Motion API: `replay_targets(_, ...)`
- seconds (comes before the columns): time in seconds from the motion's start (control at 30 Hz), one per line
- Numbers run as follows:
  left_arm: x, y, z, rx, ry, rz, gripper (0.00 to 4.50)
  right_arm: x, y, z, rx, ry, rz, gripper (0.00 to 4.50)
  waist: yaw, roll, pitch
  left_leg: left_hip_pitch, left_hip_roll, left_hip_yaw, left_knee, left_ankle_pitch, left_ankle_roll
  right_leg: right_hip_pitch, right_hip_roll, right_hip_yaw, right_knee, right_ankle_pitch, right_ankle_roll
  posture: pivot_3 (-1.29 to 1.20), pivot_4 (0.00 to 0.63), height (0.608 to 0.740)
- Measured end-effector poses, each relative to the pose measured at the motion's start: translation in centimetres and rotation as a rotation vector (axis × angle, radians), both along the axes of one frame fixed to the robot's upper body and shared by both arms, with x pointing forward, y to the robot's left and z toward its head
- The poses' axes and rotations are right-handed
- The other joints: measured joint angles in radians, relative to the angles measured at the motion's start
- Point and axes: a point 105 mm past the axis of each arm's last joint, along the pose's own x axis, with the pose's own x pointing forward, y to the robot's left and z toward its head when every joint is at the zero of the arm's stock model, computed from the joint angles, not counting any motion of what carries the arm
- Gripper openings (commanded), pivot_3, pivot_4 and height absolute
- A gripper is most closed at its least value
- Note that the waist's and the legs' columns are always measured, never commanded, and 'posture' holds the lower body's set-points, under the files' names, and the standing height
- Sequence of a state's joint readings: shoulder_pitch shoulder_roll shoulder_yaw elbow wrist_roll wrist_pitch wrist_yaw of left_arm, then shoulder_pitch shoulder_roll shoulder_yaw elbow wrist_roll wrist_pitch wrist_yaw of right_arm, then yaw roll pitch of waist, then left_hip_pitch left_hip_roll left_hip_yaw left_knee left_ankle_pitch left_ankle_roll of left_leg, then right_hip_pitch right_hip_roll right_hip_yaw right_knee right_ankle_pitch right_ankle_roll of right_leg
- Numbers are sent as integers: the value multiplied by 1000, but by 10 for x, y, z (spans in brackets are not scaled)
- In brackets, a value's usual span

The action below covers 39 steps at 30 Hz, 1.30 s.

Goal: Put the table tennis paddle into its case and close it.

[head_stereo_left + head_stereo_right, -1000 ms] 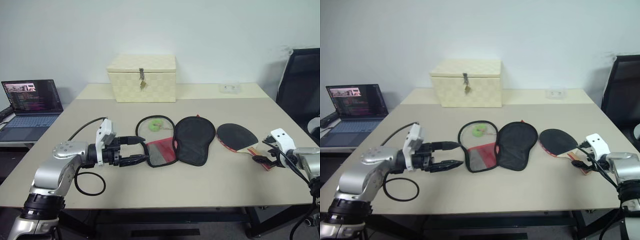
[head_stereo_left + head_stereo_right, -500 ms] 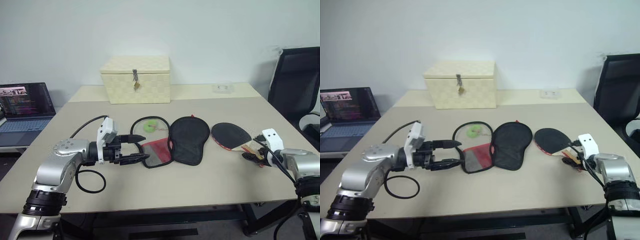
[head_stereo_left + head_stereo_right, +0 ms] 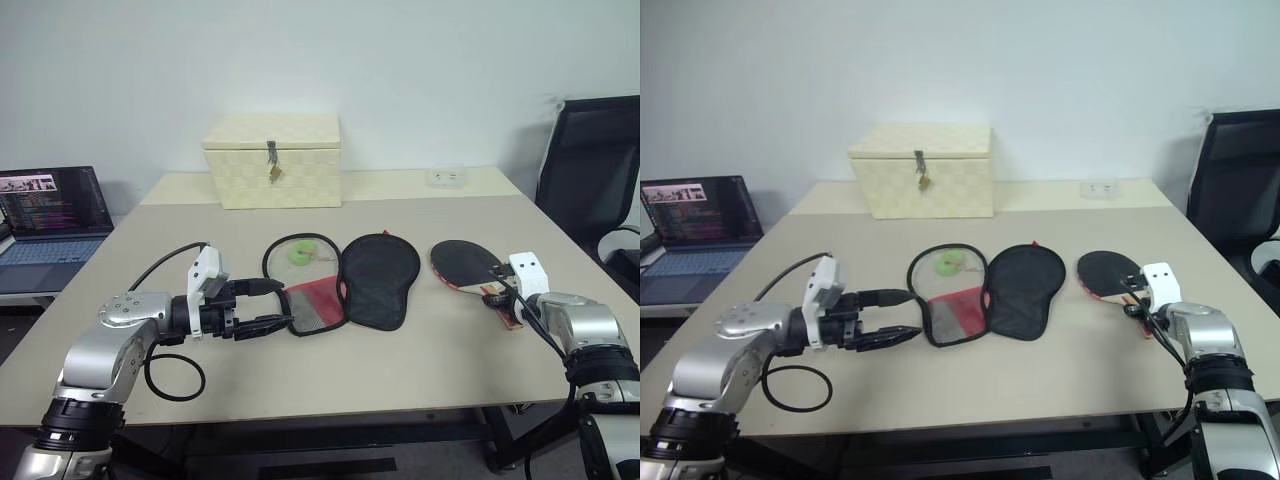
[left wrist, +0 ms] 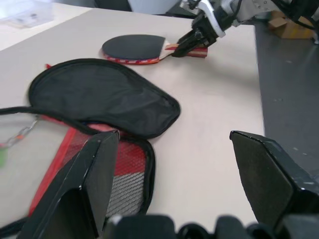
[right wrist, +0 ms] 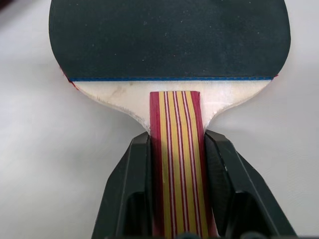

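Note:
The table tennis paddle (image 3: 465, 265) lies flat on the right part of the table, black face up. My right gripper (image 5: 178, 139) is shut on its striped handle (image 5: 178, 164), one finger on each side. Left of the paddle, its case (image 3: 375, 280) lies unzipped and spread open: a black half beside a half with red fabric and mesh (image 3: 310, 305). A small green ball (image 3: 301, 254) rests in the open half. My left gripper (image 3: 285, 303) hovers open just left of the case's edge, pointing at it with nothing between its fingers.
A cream woven box (image 3: 272, 160) with a latch stands at the back of the table. A laptop (image 3: 45, 215) sits off to the left, a black chair (image 3: 590, 160) at the right. A black cable loop (image 3: 175, 375) lies under my left arm.
My right gripper has moved in along the paddle's handle and closed on it. The camera shifted a little. The left gripper has stayed open beside the case.

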<state>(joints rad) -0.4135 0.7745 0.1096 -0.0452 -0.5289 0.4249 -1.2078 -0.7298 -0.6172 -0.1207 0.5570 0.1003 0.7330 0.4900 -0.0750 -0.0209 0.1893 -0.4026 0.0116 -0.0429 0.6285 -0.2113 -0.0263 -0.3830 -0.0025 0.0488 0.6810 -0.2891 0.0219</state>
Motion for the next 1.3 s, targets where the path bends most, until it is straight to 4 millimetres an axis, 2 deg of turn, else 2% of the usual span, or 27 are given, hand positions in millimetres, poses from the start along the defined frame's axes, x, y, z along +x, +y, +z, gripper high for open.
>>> replay_targets(0.13,-1,4,-4,-3,14,26,3889,-1,-17,26,-13,-69,-92,1067,8,2,1,-9,0,-1,-1,0,0,-9,0,-1,1,1,-1,0,150,740)
replay_targets(0.23,-2,3,-3,-3,8,26,3889,1,-2,57,3,-159,-80,1067,8,2,1,-15,2,-2,-1,0,0,-16,0,0,2,1,-2,0,150,740)
replay_targets(0.3,-3,2,-2,-3,4,23,3889,2,26,71,42,-209,-37,1067,5,2,1,-15,3,-3,-1,0,0,-17,0,0,2,1,-2,0,150,740)
replay_targets(0.37,-3,2,-2,-4,6,23,3889,1,77,73,143,-224,45,1067,-1,2,1,-15,4,-6,-1,0,0,-17,0,-1,3,0,-2,0,150,740)
replay_targets(0.43,-3,2,-2,-5,6,22,3889,-4,126,63,240,-190,121,1067,-2,2,1,-15,4,-6,-1,0,0,-18,0,-2,6,0,-3,0,150,740)
replay_targets(0.5,-3,2,-2,-6,5,21,3889,-9,161,49,311,-141,141,1067,3,2,1,-17,2,-6,-1,0,0,-21,0,-1,10,-1,-4,0,150,740)
replay_targets(0.67,-1,3,-2,-9,3,40,3889,-6,195,37,365,-124,62,1067,31,2,1,-19,-1,-7,1,1,-1,-22,-1,-3,9,-1,-4,0,150,740)
replay_targets(1.07,-5,5,-2,-7,2,59,3889,8,183,14,296,-101,-30,1067,31,2,1,-19,1,-6,0,1,-1,-22,-1,-3,10,-1,-4,0,150,740)
replay_targets(1.3,-5,5,-2,-6,3,61,3889,8,186,13,279,-104,-21,1067,22,2,1,-19,1,-6,0,1,-1,-22,-1,-3,10,-1,-4,0,150,740)
